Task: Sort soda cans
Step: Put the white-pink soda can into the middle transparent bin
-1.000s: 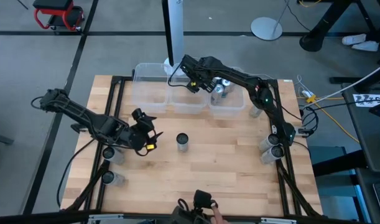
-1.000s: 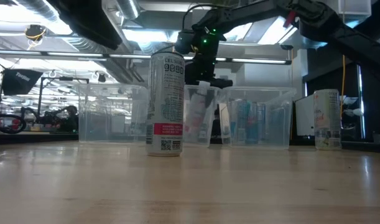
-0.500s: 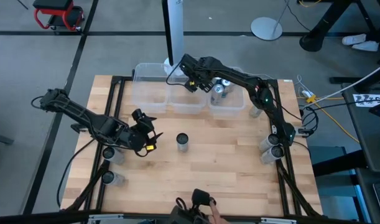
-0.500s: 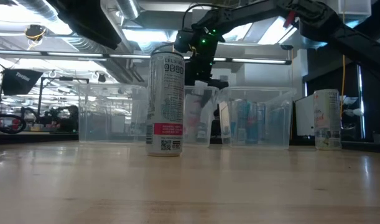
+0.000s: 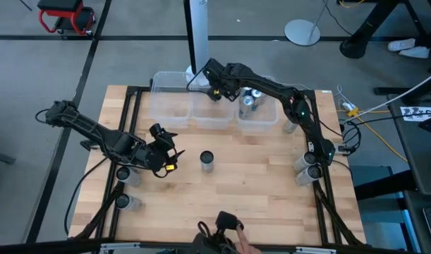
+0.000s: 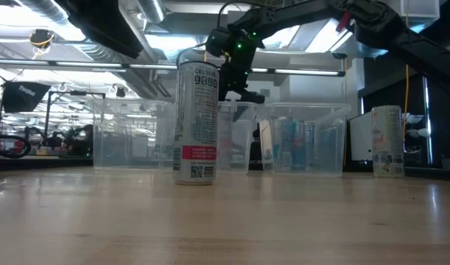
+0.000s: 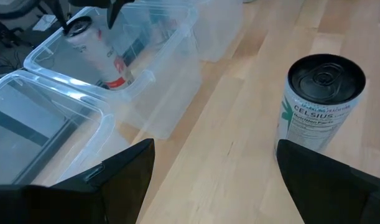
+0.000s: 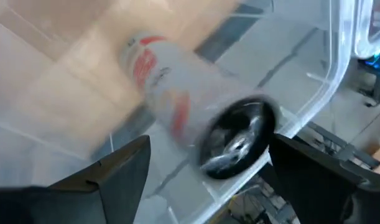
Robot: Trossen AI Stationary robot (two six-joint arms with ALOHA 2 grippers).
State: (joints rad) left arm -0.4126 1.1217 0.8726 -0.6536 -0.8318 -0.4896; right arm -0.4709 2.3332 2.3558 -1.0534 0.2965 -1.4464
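The silver soda can with red markings (image 8: 196, 118) now lies tilted inside the middle clear plastic rectangular bin (image 5: 214, 113) at the table's far edge, free of any grip; a second ago it was between the right tool's fingers, lower over the same bin. The right tool (image 5: 216, 92) has since risen and drawn back toward the bin's far wall, and its fingers (image 8: 115, 180) stand spread apart with nothing between them. In the low view it sits higher above the bin rim than before.

The bin beside it, toward the right edge (image 5: 257, 116), holds several silver cans with teal-blue markings (image 6: 291, 143). The bin toward the left edge (image 5: 169, 106) shows nothing I can make out inside.

Near the middle of the light wooden table (image 5: 257, 183) a silver soda can with a dark top and green lettering (image 5: 207, 160) stands upright, unmoved. The left tool (image 5: 166, 152) hangs just beside it toward the left edge, where it was a second ago, its fingers (image 7: 326, 180) wide apart and empty.

More silver cans stand by the right edge (image 5: 305, 168) and by the left edge near the near corner (image 5: 123, 202), all as before.
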